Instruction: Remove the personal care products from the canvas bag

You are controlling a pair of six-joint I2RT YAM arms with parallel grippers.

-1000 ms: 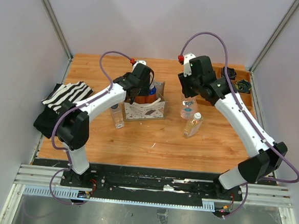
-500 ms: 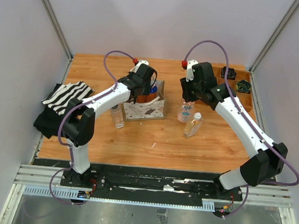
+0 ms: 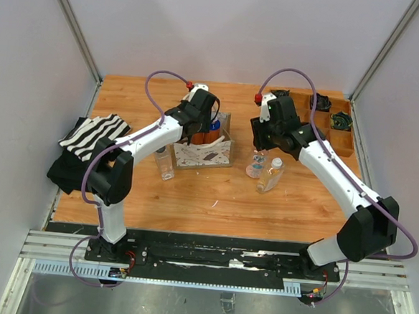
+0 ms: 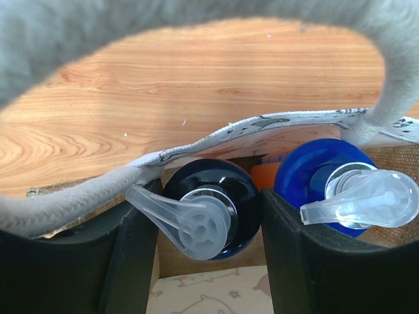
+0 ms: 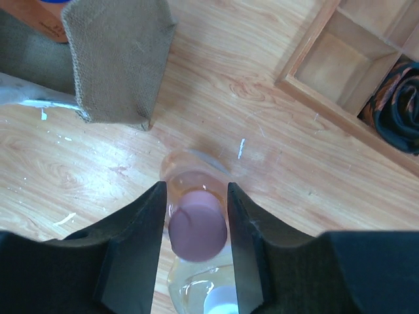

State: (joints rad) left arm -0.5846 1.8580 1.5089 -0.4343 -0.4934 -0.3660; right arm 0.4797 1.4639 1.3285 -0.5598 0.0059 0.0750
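Only the left wrist view shows the left gripper (image 4: 207, 196) straddling a dark-blue pump-topped bottle (image 4: 232, 190) inside the cream canvas bag (image 3: 202, 153), grip unclear, while the right gripper (image 5: 195, 190) is open above a pink-capped clear bottle (image 5: 196, 232) on the wooden surface (image 3: 214, 193).

The bare wooden table (image 3: 214, 193) fills the middle of the frame, with a few small white scraps (image 3: 215, 203) scattered on it. At the left edge a black-and-white striped cloth (image 3: 96, 133) lies crumpled over something black (image 3: 63, 172). In the upper right corner sits a brown wooden compartment tray (image 3: 345, 143), with dark coiled items (image 3: 341, 121) in its far compartments. Plain pale walls close in all round.
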